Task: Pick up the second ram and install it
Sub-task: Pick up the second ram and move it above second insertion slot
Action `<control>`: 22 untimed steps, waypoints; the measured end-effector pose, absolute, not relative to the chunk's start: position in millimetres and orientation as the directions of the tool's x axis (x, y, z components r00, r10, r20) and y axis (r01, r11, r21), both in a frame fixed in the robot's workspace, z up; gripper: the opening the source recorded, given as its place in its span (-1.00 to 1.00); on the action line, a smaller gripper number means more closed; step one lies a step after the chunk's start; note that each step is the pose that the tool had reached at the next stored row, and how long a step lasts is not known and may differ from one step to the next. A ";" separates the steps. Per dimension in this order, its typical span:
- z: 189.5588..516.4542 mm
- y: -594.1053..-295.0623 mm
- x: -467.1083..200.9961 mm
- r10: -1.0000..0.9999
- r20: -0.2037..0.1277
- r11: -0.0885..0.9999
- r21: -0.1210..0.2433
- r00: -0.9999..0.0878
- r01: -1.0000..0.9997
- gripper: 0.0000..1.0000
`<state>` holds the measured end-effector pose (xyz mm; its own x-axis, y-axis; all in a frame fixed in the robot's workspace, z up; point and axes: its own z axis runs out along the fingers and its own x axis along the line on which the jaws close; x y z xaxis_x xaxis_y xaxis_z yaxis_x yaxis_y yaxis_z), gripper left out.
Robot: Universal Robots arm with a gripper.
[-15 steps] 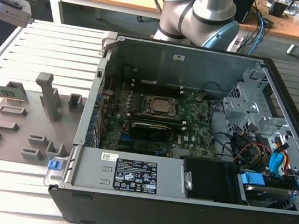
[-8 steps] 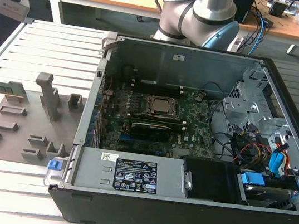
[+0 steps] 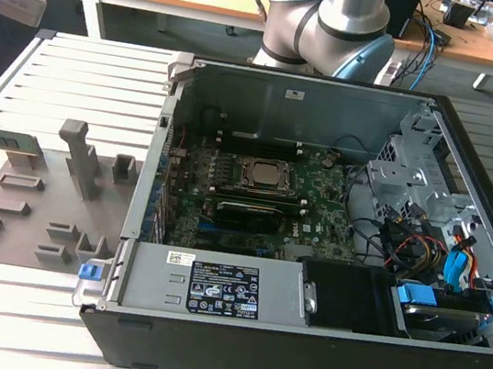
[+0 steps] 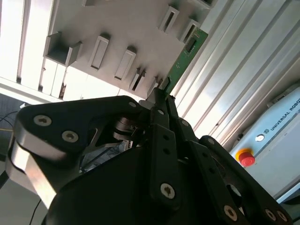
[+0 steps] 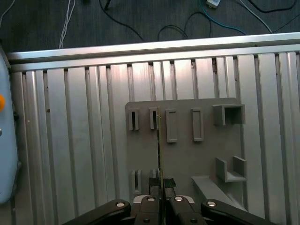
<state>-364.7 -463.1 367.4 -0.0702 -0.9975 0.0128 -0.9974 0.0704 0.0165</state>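
Fig. | arm [image 3: 331, 21]: silver-grey tubular link, rounded grey joint housings, light-blue joint caps | hand [image 4: 164, 89], second wrist view: matte black, flat linkage bars pinned with silver socket-head screws [image 4: 168, 190] | fingers [image 4: 158, 112]: two slim black bars, narrowing to thin tips | base plate [image 4: 56, 126]: broad, black, rounded corners, two silver screws at one corner

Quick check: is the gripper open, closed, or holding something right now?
Gripper: closed, holding the second ram edge-on between its fingers.
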 end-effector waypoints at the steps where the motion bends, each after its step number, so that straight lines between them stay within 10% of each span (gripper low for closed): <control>1: 368.0 -463.1 -364.7 -0.997 0.013 0.070 0.017 -0.070 -0.997 -0.73; 16: 386.2 -463.1 -364.5 -0.998 0.003 0.070 0.017 -0.070 -0.997 -0.73; 22: 394.3 -463.0 -364.2 -0.996 -0.066 0.057 0.022 -0.059 -0.998 -0.73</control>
